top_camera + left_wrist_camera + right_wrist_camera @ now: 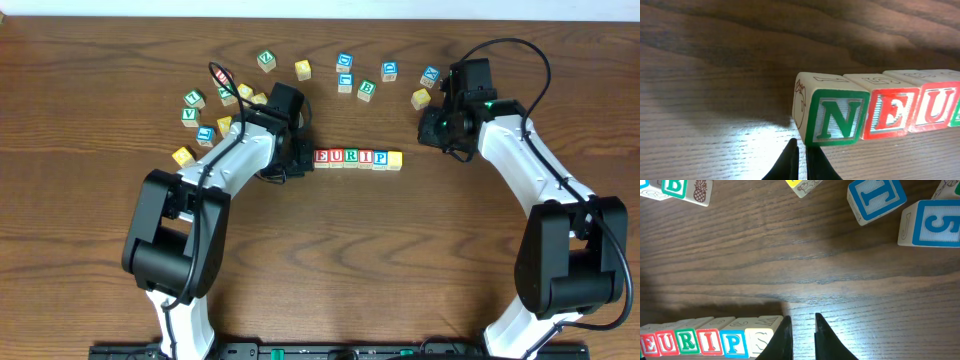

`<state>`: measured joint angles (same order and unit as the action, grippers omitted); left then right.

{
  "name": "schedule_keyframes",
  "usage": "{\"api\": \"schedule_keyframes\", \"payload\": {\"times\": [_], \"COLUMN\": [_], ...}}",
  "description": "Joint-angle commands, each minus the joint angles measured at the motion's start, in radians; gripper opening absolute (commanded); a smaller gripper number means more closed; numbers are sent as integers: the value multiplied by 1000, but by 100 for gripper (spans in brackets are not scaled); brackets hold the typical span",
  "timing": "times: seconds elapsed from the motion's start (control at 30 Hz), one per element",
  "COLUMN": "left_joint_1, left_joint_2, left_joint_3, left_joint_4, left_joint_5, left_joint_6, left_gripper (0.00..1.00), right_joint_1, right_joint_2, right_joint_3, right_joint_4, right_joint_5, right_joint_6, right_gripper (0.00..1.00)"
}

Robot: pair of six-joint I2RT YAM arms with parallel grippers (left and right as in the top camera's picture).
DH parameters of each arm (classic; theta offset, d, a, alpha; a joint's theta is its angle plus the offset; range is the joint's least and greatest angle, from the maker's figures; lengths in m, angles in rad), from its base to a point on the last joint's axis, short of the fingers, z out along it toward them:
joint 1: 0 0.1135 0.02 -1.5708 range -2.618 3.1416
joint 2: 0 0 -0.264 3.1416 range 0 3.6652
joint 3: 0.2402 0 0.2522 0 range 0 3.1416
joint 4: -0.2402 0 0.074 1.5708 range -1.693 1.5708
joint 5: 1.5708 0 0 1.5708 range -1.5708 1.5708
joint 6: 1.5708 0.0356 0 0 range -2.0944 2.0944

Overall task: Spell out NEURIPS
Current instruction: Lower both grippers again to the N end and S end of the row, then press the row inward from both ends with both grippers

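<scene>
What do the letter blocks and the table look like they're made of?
The N cube and the E cube beside it look like pale wood: bare faces with faint line drawings, letter faces painted or printed green and red, slightly glossy. The table looks like dark brown wood or wood-look laminate: streaky grain, soft sheen under the light; which one I cannot tell.

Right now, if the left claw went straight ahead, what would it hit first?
The N block, right in front of the shut left claw; probably at its near corner, though depth is hard to judge.
</scene>
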<state>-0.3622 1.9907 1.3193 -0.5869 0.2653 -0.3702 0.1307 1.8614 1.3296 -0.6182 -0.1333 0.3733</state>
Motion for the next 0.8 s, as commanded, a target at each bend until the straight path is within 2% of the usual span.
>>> {"api": "schedule_keyframes", "payload": {"times": [0.0, 0.77], "left_joint_1": [-4, -4], "left_joint_2": [24, 24], "left_joint_3": [-1, 0], "left_joint_4": [-1, 10], "left_joint_5": [15, 31], "left_joint_6": [-9, -9], "left_gripper": [8, 8], "right_joint_1": [-6, -5], "right_joint_2": [5, 5], "right_joint_3": [-2, -2], "right_joint_4": [-5, -6], "right_joint_5": [16, 20], "right_joint_6": [-8, -8], "right_gripper": [11, 11]}}
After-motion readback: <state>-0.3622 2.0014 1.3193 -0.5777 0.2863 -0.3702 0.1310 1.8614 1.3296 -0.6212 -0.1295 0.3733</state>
